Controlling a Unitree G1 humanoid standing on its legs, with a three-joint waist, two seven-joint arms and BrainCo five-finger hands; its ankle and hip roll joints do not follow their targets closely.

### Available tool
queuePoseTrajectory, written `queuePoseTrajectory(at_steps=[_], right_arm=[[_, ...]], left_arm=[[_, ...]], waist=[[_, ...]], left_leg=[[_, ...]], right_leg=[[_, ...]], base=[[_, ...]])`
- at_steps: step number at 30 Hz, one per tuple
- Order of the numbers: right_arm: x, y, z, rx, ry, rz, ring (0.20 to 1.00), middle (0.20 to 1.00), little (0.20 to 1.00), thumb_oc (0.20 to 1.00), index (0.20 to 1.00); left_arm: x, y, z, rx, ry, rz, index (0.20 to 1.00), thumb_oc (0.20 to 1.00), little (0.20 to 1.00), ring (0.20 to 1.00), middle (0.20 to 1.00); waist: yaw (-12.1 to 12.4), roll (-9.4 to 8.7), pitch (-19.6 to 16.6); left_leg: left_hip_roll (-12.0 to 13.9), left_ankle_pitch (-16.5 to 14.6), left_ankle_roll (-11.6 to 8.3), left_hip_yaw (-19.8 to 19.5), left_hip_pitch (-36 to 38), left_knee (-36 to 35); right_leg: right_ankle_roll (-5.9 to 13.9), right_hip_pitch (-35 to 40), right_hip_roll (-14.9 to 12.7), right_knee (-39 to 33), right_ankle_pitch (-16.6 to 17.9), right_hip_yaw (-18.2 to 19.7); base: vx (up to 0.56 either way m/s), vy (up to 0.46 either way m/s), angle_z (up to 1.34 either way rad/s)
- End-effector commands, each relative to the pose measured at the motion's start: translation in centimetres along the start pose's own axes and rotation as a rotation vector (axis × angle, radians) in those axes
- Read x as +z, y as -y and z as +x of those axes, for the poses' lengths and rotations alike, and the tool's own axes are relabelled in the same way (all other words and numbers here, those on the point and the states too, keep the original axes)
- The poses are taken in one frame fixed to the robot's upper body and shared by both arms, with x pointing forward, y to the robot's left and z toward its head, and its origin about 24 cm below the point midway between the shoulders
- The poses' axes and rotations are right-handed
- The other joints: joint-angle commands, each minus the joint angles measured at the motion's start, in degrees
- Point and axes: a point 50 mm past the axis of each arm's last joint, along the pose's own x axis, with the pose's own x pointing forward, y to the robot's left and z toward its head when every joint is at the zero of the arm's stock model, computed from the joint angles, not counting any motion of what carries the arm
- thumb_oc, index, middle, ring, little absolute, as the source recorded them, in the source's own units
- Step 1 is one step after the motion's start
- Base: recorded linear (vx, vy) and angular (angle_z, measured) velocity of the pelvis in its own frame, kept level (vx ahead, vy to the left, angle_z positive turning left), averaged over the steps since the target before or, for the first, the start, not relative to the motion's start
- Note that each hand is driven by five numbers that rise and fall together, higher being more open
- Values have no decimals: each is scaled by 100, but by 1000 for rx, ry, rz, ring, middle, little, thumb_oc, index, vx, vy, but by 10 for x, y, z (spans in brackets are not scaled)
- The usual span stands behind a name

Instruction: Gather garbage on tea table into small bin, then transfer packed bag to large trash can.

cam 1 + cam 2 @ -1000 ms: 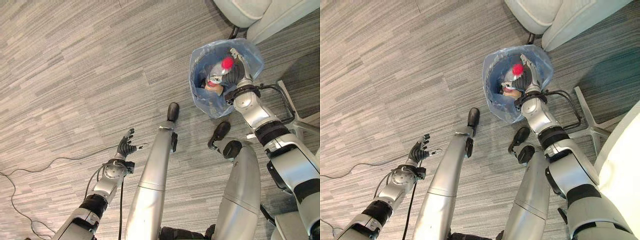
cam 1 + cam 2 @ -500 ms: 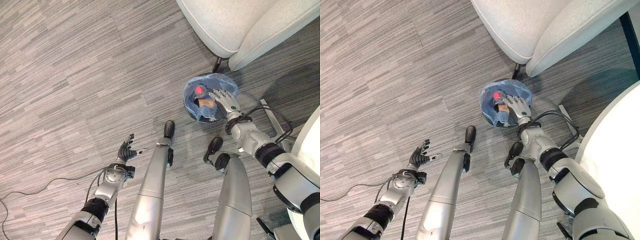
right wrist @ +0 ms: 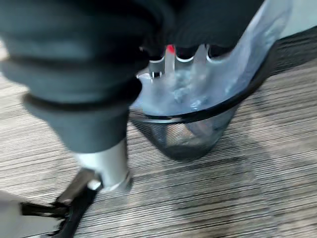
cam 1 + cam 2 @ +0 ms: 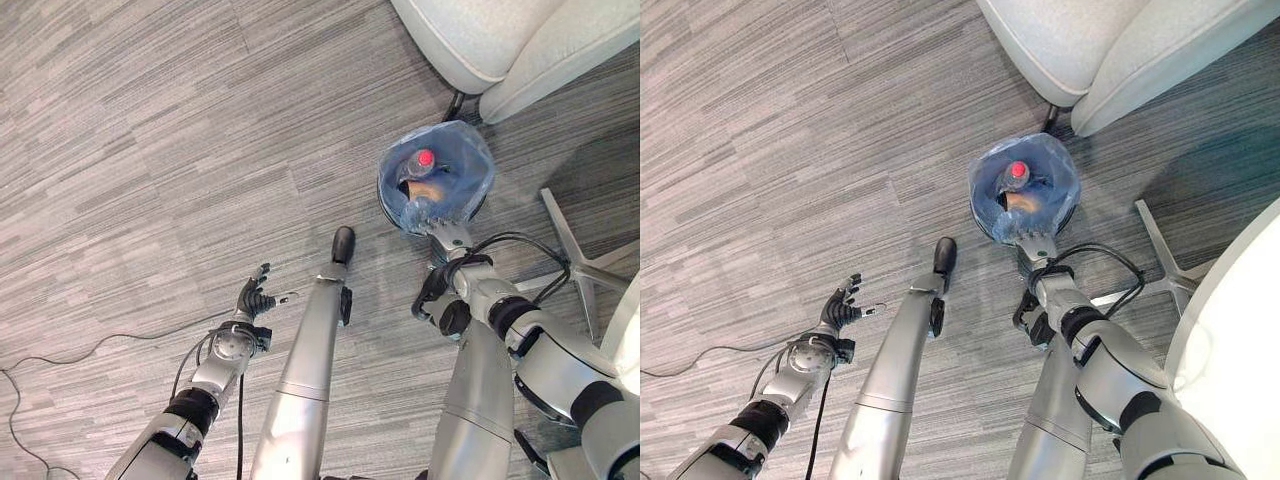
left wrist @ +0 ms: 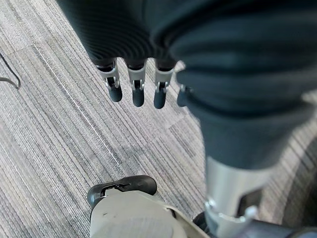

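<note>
We see the right hand [image 4: 434, 258] drawn back from inside the blue bag [image 4: 470, 175] to the small bin's [image 3: 198, 134] near rim.

A light grey upholstered armchair [image 4: 510, 45] fills the upper right of the frame on dark legs. A silver star-shaped chair base [image 4: 580, 262] lies at right on grey striped carpet [image 4: 150, 150].

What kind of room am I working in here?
Probably an office lounge or waiting area: grey striped carpet tiles, a pale upholstered armchair on dark legs, and a small mesh bin with a blue bag liner beside it.
</note>
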Motion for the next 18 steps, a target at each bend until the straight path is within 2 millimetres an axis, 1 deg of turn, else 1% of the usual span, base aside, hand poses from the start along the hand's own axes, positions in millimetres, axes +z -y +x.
queuePoseTrajectory(at_steps=[1,4,6,10,14,15,16,17,18], right_arm=[[-12,12,1,-46,-24,52,200,200,200,200,200],[-12,20,2,-78,-21,94,200,200,200,200,200],[-15,28,3,-113,-29,135,200,200,200,200,200],[-16,35,3,-144,-26,182,200,200,200,200,200],[-6,40,1,-190,1,308,200,200,200,200,200],[-4,41,1,-199,8,354,200,200,200,200,200],[2,43,-2,-222,27,444,200,200,200,200,200],[2,43,-2,-222,26,445,200,200,200,200,200],[8,42,-9,-250,42,616,200,200,200,200,200]], left_arm=[[1,-4,-1,12,28,23,1000,1000,1000,1000,1000],[3,-5,0,14,37,21,1000,1000,1000,1000,1000],[5,-6,0,16,42,15,1000,1000,1000,1000,1000],[4,-6,0,15,34,12,1000,1000,1000,1000,1000],[2,-6,0,18,21,6,1000,1000,1000,1000,1000],[1,-6,0,21,16,5,1000,1000,1000,1000,1000],[0,-8,0,27,7,1,1000,1000,1000,1000,1000],[0,-8,0,27,6,2,1000,1000,1000,1000,1000],[-3,-9,-2,34,-2,-7,1000,1000,1000,1000,1000]], waist=[[78,150,92],[61,133,88],[48,120,77],[22,95,85],[0,45,77],[-7,38,78],[-38,15,56],[-34,20,74],[-92,-13,48]], left_leg=[[-181,-387,162,54,206,-87],[-155,-381,165,73,260,-144],[-144,-374,173,83,333,-210],[-114,-352,173,78,462,-316],[-41,-256,149,69,883,-727],[-27,-236,144,60,989,-820],[-12,-179,130,54,1225,-1058],[-11,-169,129,49,1262,-1082],[23,-77,93,64,1714,-1467]], right_leg=[[326,293,215,-761,83,382],[340,340,242,-825,122,384],[361,403,259,-896,151,376],[391,532,289,-999,211,356],[460,948,365,-1376,355,255],[478,1042,373,-1463,393,228],[511,1246,404,-1655,460,205],[511,1284,407,-1678,469,198],[563,1724,440,-2043,572,96]], base=[[0,0,0],[-12,4,0],[-19,5,-1],[-33,5,0],[-61,3,-3],[-64,5,-4],[-47,8,-2],[-70,-6,-1],[-56,-12,-3]])
